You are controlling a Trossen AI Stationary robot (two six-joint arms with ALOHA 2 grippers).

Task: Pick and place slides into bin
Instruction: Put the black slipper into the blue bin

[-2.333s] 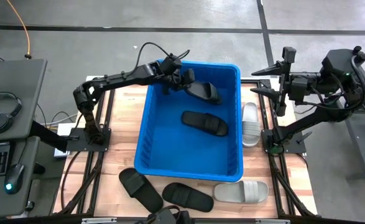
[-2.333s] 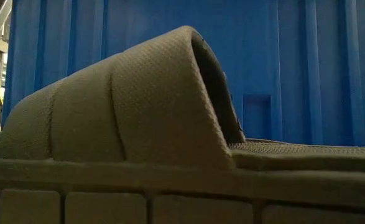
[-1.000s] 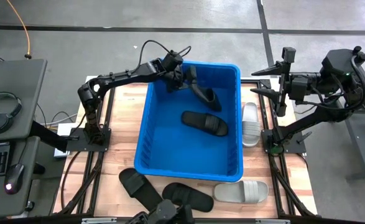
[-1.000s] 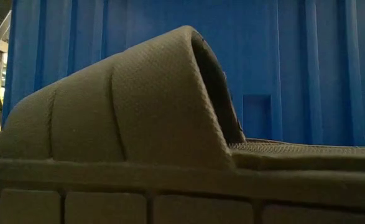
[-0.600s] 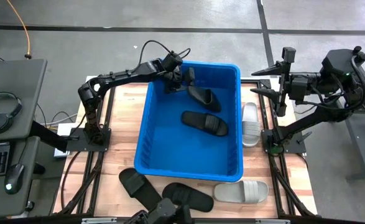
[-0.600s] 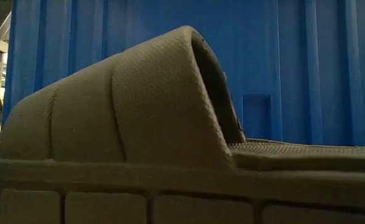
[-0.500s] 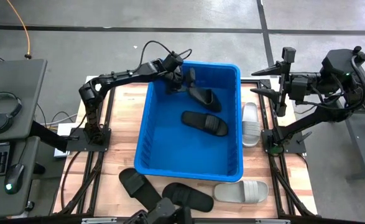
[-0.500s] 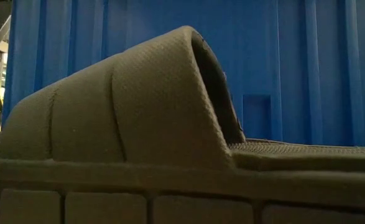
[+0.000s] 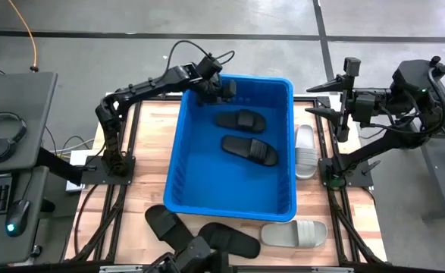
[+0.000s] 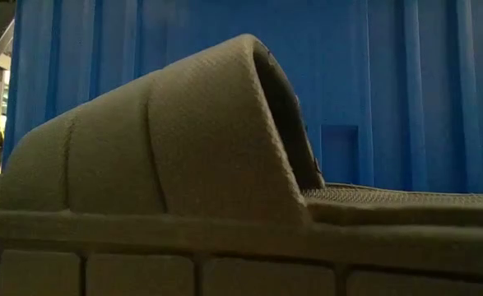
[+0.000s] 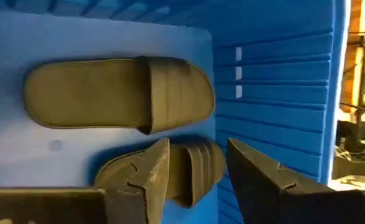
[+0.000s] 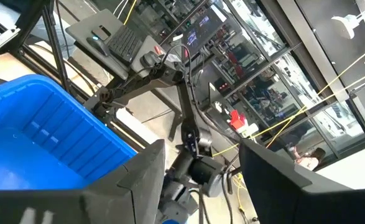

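The blue bin [image 9: 178, 171] stands mid-table. Two black slides lie flat on its floor, strap up: one [image 9: 239, 120] toward the far end, one [image 9: 250, 149] near the middle. Both show in the left wrist view, one [image 11: 117, 93] farther off and one [image 11: 191, 168] below the fingers. My left gripper [image 9: 220, 91] hovers open above the bin's far left corner, pointing slantwise down, clear of the slides [image 11: 198, 149]. My right gripper [image 9: 317, 98] waits open, high off the table's far right [image 12: 201, 149].
Outside the bin, two black slides [image 9: 170, 227] [image 9: 228, 239] and a grey one [image 9: 294, 231] lie along the near edge, and a white one [image 9: 305, 149] lies right of the bin. One black slide [image 10: 183, 148] fills the low view before the bin wall [image 10: 389, 82].
My left gripper has let go of the black slide it held tilted over the bin's far end. The slide has dropped and now lies flat on the bin floor. The gripper has stayed nearly in place, rolling somewhat.
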